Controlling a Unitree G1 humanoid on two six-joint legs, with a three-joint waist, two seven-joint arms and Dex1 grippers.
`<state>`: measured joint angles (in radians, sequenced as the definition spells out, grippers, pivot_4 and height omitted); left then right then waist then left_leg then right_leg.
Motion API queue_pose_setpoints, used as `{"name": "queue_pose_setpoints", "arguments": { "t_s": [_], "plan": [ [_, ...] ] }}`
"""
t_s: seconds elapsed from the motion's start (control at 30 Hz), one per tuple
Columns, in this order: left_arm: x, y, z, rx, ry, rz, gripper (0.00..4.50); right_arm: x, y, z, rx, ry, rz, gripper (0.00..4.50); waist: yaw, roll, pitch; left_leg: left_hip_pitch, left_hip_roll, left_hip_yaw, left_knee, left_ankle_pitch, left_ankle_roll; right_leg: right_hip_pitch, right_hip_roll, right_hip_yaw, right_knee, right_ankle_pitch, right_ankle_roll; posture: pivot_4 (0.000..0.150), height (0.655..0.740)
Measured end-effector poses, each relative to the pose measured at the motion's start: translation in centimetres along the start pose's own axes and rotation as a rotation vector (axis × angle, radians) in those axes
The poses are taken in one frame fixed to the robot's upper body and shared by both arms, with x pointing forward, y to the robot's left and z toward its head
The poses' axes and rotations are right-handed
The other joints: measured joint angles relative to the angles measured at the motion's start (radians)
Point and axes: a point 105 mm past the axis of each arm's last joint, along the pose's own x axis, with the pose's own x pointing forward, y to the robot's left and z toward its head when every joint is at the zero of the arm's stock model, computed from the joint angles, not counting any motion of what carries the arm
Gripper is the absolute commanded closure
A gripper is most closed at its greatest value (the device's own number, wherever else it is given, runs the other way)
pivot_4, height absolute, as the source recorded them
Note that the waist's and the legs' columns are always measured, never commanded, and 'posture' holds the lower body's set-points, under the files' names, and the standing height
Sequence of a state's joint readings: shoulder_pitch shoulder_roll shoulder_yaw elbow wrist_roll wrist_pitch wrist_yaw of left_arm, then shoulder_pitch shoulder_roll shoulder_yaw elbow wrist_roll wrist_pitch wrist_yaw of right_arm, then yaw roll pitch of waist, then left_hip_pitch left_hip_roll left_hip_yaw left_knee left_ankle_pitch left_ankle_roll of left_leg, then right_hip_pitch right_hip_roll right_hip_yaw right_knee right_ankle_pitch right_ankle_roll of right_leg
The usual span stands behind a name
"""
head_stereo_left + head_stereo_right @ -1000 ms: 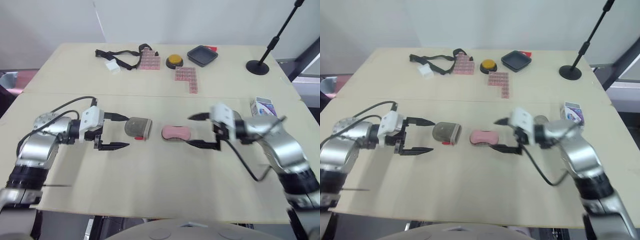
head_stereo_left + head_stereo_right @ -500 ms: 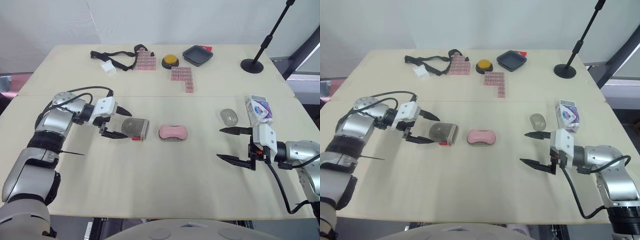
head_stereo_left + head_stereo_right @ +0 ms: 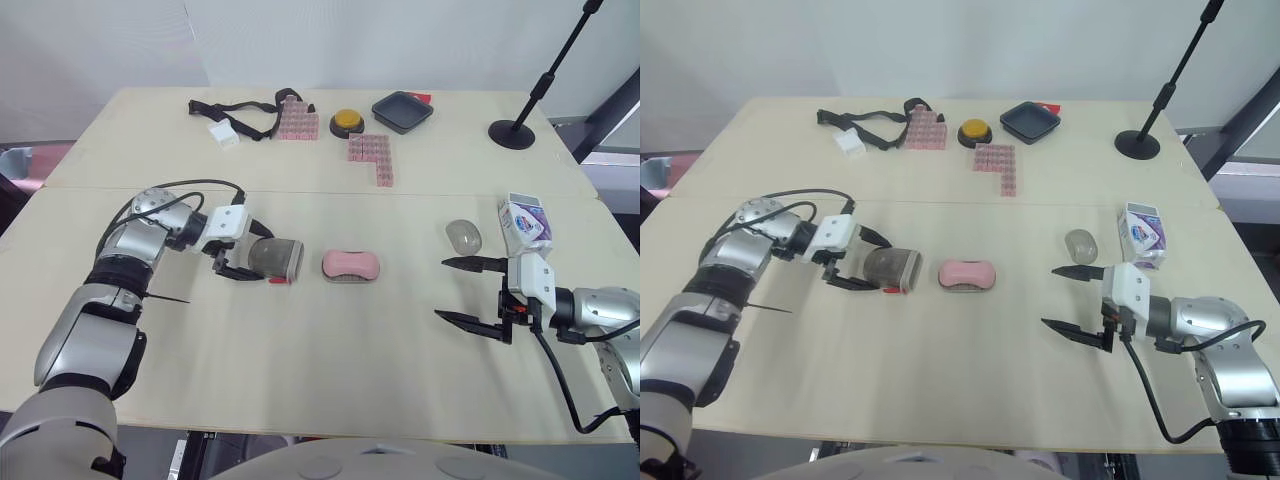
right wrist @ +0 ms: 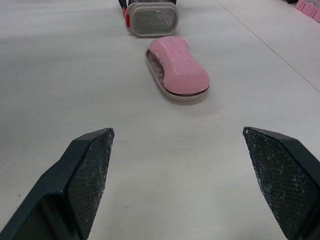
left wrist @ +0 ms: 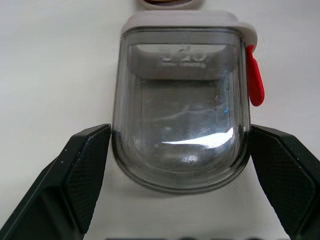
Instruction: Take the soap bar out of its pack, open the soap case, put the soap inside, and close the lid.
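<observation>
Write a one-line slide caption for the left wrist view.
Left gripper, open, straddles the clear soap case lid with red latch, lying on the table.

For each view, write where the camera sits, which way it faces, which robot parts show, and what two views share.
Left eye: on the head, facing forward and down at the table; both arms, left claw, right claw.
Right eye: beside it, same scene.
Left wrist: on the left arm, facing along its open claw at the lid.
Right wrist: on the right arm, facing over its open claw toward the soap.
Shared: both wrist views show the lid.
</observation>
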<state>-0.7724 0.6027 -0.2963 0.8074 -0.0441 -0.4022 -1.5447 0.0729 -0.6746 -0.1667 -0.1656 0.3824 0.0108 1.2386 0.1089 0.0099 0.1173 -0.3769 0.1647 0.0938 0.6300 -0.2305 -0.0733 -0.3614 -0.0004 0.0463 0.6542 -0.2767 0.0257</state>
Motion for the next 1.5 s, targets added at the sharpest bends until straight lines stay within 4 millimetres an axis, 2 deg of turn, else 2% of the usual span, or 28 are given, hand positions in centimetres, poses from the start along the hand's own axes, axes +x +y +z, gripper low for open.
{"name": "queue_pose_setpoints", "arguments": {
  "t_s": [0.47,0.57,0.6,0.93,1.03,1.2,1.43,1.5],
  "plan": [
    [0.7,0.0,0.2,0.0,-0.017,-0.011,0.0,-0.1,0.0,-0.4,0.004,0.003,0.004,0.07,0.0,0.0,0.0,0.0,0.0,0.0,0.0,0.0,0.0,0.0,0.0,-0.001,0.0,0.0,0.0,0.15,0.74],
    [0.9,0.0,0.4,0.004,-0.026,-0.014,0.87,0.0,0.1,-0.4,0.004,0.003,0.007,0.0,0.0,0.0,0.0,0.0,0.0,0.0,0.0,0.0,0.0,0.0,0.0,-0.001,0.0,0.0,0.0,0.15,0.74],
    [1.0,0.0,0.4,0.004,-0.028,-0.014,1.02,0.0,0.1,-0.4,0.004,0.003,0.009,0.0,0.0,0.0,0.0,0.0,0.0,0.0,0.0,0.0,0.0,0.0,0.0,-0.001,0.0,0.0,0.0,0.15,0.74],
    [0.9,-0.3,0.4,-0.007,-0.055,-0.001,1.02,0.0,0.2,-0.3,-0.004,0.051,0.052,0.0,-0.003,0.0,0.0,0.0,0.0,0.0,0.0,0.0,0.0,0.0,0.0,-0.001,-0.001,0.0,0.0,0.15,0.74],
    [0.6,-0.6,0.5,-0.011,-0.067,0.012,1.02,1.4,-0.1,1.2,-0.037,0.077,0.096,0.0,-0.009,0.0,0.0,0.001,0.001,0.0,-0.001,0.0,0.0,0.0,0.0,-0.001,-0.002,0.0,0.0,0.15,0.74],
    [0.3,-1.6,1.1,-0.026,-0.102,0.025,1.02,5.3,-0.3,3.8,-0.098,0.153,0.171,0.0,-0.018,0.0,0.0,0.001,0.001,0.0,-0.002,0.0,0.0,0.0,0.0,-0.001,-0.001,0.0,0.0,0.15,0.74],
    [0.8,-3.1,2.3,-0.076,-0.156,0.035,1.02,10.8,-0.3,5.2,-0.141,0.234,0.239,0.0,-0.03,0.0,0.0,0.0,0.0,0.0,-0.003,0.0,0.0,-0.001,0.0,-0.001,-0.001,0.0,0.0,0.15,0.74],
    [1.0,-3.3,2.8,-0.075,-0.171,0.035,1.02,11.8,-0.4,5.1,-0.153,0.255,0.245,0.0,-0.029,0.001,0.001,0.0,0.0,0.0,-0.003,0.0,0.0,-0.001,0.0,-0.001,-0.001,0.0,0.0,0.15,0.74]
  ]
}}
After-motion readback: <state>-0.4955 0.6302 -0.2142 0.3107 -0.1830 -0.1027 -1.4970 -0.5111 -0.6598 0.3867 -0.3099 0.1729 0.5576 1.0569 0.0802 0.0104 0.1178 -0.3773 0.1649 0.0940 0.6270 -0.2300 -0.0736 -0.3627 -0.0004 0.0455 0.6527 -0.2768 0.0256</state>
